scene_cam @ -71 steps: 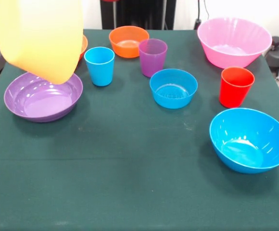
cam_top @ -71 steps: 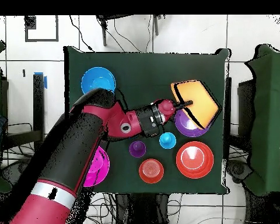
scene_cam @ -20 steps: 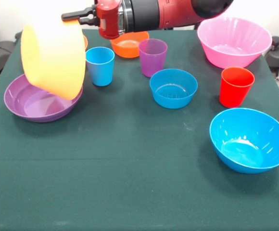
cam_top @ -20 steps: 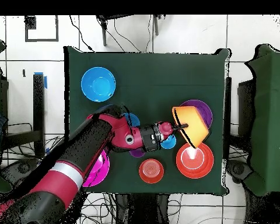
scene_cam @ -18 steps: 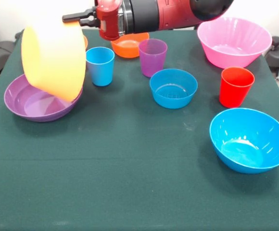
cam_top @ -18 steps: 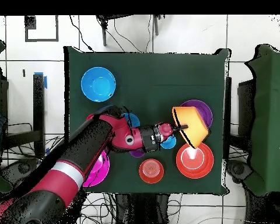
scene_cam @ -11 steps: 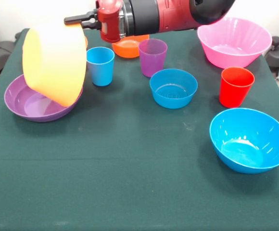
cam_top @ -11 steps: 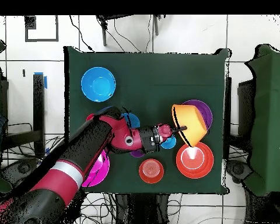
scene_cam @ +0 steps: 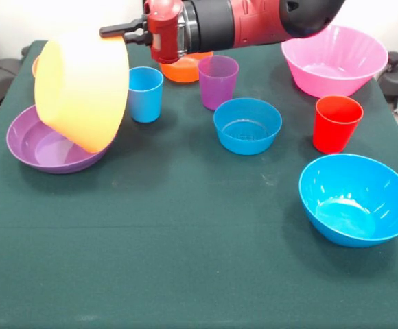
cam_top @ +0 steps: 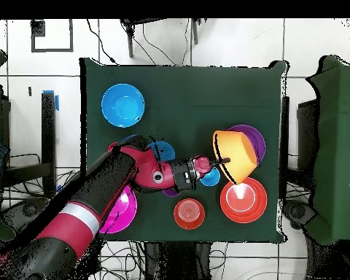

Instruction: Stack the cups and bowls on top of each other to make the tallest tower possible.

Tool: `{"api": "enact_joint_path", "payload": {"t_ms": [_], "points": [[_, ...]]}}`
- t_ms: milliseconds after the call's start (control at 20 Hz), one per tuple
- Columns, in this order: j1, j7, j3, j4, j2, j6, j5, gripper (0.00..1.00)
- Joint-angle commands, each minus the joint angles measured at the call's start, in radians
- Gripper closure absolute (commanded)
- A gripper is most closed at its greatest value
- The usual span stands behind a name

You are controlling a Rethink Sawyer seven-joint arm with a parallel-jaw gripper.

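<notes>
My gripper (scene_cam: 120, 30) is shut on the rim of the large orange bowl (scene_cam: 82, 89), holding it tilted on its side in the air above the purple bowl (scene_cam: 44, 149) at the left. In the overhead view the gripper (cam_top: 220, 157) and orange bowl (cam_top: 235, 152) overlap the purple bowl (cam_top: 254, 141). The light blue cup (scene_cam: 145, 92), purple cup (scene_cam: 217, 81) and red cup (scene_cam: 336, 123) stand upright and apart. The small orange bowl (scene_cam: 185, 70), small blue bowl (scene_cam: 247, 125), pink bowl (scene_cam: 333, 60) and large blue bowl (scene_cam: 357, 199) sit singly on the table.
The red-orange shallow bowl (cam_top: 243, 198) lies beside the purple bowl and is almost hidden behind the held bowl in the front view. The green cloth (scene_cam: 185, 260) covers the table. My arm (scene_cam: 254, 20) spans the far side above the small orange bowl.
The arm has come into the front view and the orange bowl has come lower. Over the last second it shifted slightly rightward in the front view, still held over the purple bowl.
</notes>
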Motion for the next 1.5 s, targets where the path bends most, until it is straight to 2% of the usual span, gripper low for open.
{"api": "enact_joint_path", "payload": {"t_ms": [50, 100, 150, 200, 350, 400, 450, 500, 600, 850, 950, 1000, 1050, 1150, 1200, 1300, 1400, 1500], "points": [[0.013, 0.254, 0.118, -0.06, 0.041, -0.112, 0.042, 1.0], [-0.018, 0.297, 0.091, -0.016, 0.042, -0.162, 0.008, 1.0], [-0.02, 0.326, 0.083, 0.001, 0.047, -0.182, -0.005, 1.0], [-0.015, 0.351, 0.077, 0.002, 0.052, -0.194, -0.009, 0.0], [-0.003, 0.509, 0.057, -0.008, 0.07, -0.226, -0.015, 0.0], [0.005, 0.491, 0.056, -0.028, 0.083, -0.247, -0.042, 0.0], [0.0, 0.468, 0.064, -0.04, 0.084, -0.263, -0.041, 0.0], [-0.006, 0.507, 0.077, -0.046, 0.083, -0.328, -0.041, 0.0], [-0.001, 0.682, 0.075, -0.058, 0.098, -0.46, -0.049, 0.0], [-0.025, 0.653, 0.107, -0.072, 0.095, -0.569, -0.007, 0.0], [-0.078, 0.65, 0.156, -0.065, 0.074, -0.706, 0.05, 0.0], [-0.099, 0.685, 0.17, -0.062, 0.07, -0.798, 0.079, 0.0], [-0.093, 0.718, 0.158, -0.071, 0.083, -0.819, 0.085, 0.0], [-0.061, 0.846, 0.096, -0.101, 0.13, -0.889, 0.109, 0.0], [-0.058, 0.887, 0.061, -0.114, 0.152, -1.005, 0.16, 0.0], [-0.016, 0.966, -0.061, -0.145, 0.222, -1.117, 0.263, 0.0], [-0.042, 0.883, -0.032, -0.103, 0.182, -1.155, 0.334, 0.0], [-0.056, 0.82, -0.003, -0.076, 0.148, -1.145, 0.347, 0.0]]}}
